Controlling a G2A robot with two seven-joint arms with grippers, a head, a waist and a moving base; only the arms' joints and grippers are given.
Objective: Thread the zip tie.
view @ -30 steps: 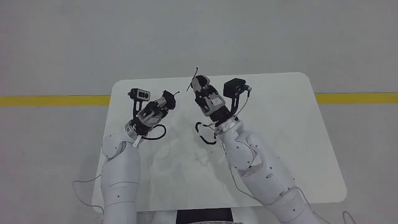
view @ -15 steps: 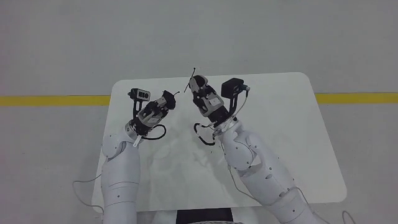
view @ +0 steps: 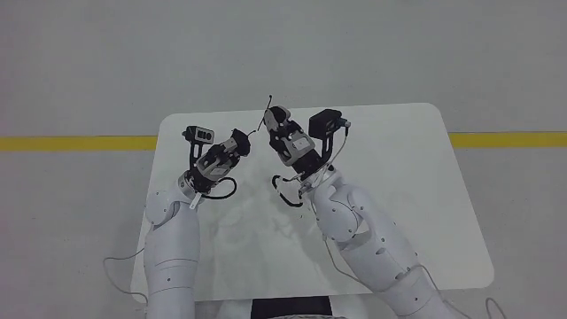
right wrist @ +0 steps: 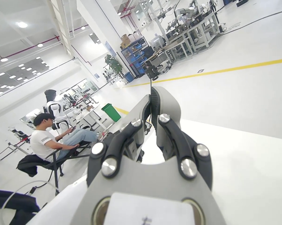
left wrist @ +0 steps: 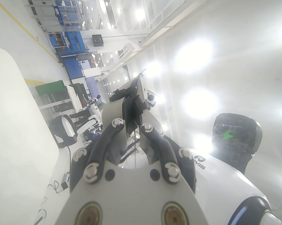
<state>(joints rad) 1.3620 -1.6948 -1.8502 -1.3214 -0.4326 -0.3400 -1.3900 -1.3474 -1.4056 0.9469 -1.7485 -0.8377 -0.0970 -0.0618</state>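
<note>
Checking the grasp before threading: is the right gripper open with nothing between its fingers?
No, the right gripper is shut on the zip tie, whose thin black strip pokes out past its fingertips.

You have two claws, one zip tie (right wrist: 151,83) in your right claw (right wrist: 151,94), one dark sliver (left wrist: 139,77) in your left claw (left wrist: 132,98), one surface (view: 399,186) below.

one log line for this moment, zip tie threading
right gripper: shut on zip tie, tail free | left gripper: shut on zip tie end | grippers: near, not touching, above table | threaded: no
</note>
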